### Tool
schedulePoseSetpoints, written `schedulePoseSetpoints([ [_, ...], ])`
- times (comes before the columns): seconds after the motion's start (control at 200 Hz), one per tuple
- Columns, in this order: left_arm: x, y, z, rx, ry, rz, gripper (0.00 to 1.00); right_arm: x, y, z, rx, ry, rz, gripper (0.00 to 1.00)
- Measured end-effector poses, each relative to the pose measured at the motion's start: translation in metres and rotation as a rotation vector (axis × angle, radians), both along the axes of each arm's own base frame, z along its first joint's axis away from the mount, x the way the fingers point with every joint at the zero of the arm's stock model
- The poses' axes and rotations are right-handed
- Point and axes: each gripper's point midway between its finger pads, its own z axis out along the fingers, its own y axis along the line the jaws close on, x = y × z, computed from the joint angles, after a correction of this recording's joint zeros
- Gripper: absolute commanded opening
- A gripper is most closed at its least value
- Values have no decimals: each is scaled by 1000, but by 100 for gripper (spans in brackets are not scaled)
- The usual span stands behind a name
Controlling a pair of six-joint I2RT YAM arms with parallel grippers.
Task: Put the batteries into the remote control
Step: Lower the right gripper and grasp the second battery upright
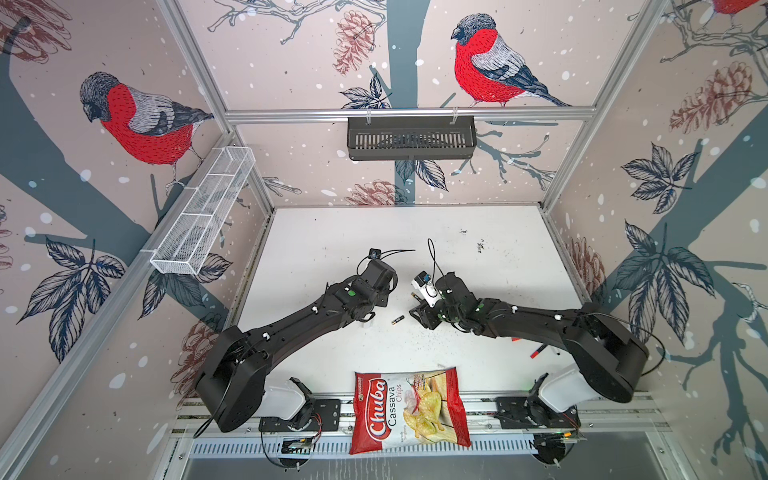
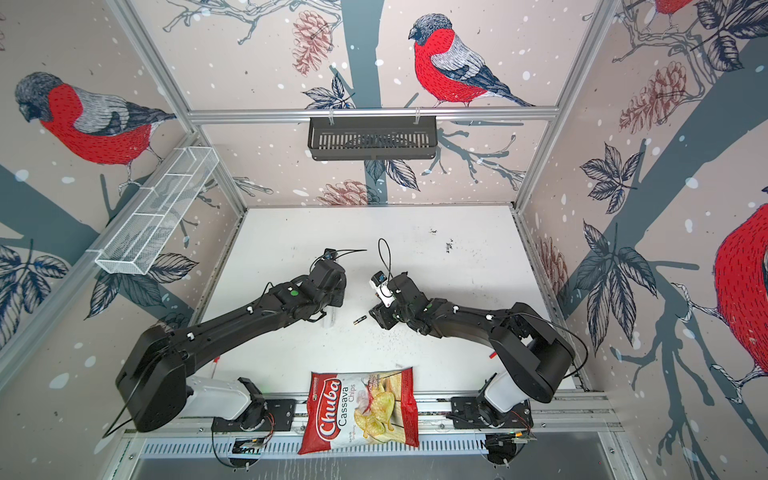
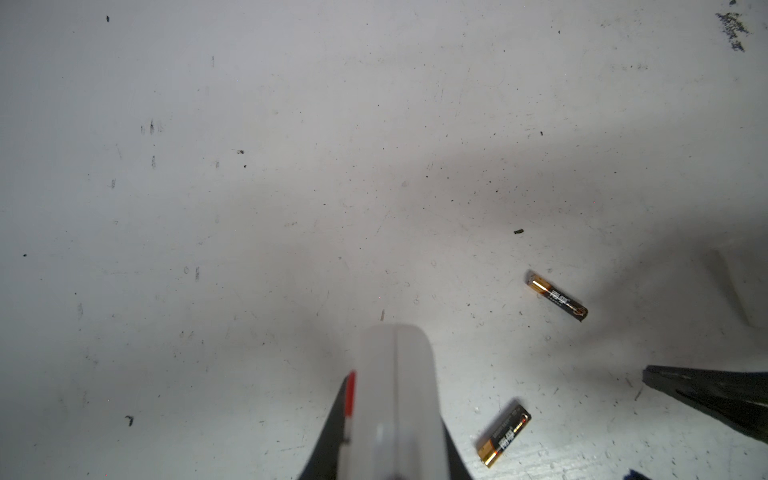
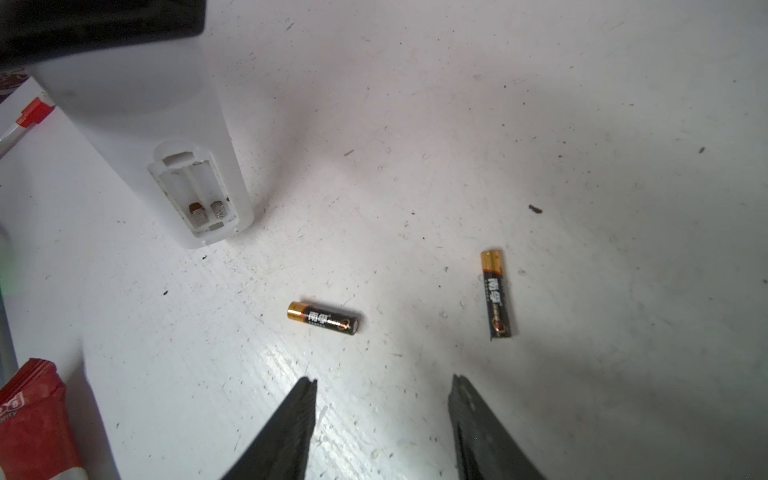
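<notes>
The dirty white desk (image 1: 332, 232) has lots of room at the back. Left gripper (image 3: 392, 432) holds the remote (image 4: 199, 195); right gripper (image 4: 382, 386) is spread apart.

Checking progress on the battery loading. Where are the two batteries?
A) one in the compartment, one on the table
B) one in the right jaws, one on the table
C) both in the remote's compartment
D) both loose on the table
D: the right wrist view shows one battery and the other battery lying loose on the table, and the remote control has an open compartment that is empty.
</notes>
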Motion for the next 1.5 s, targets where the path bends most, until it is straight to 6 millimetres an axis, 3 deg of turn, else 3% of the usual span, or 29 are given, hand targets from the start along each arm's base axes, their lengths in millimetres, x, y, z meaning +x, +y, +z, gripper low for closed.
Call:
schedulePoseSetpoints([
  [0.225,2,38,20,-72,-46,84,0,-30,17,-13,63,261,9,65],
  [0.43,-6,52,48,-138,-118,98,0,-44,46,-15,67,395,12,67],
  [0.625,-17,61,56,-155,-132,103,0,-37,51,-38,32,487,-60,68],
  [0.956,-25,74,65,-176,-165,120,0,-12,63,-38,58,499,-143,67],
  [1.501,-33,82,79,-200,-201,128,0,23,107,-49,-129,283,-247,57],
])
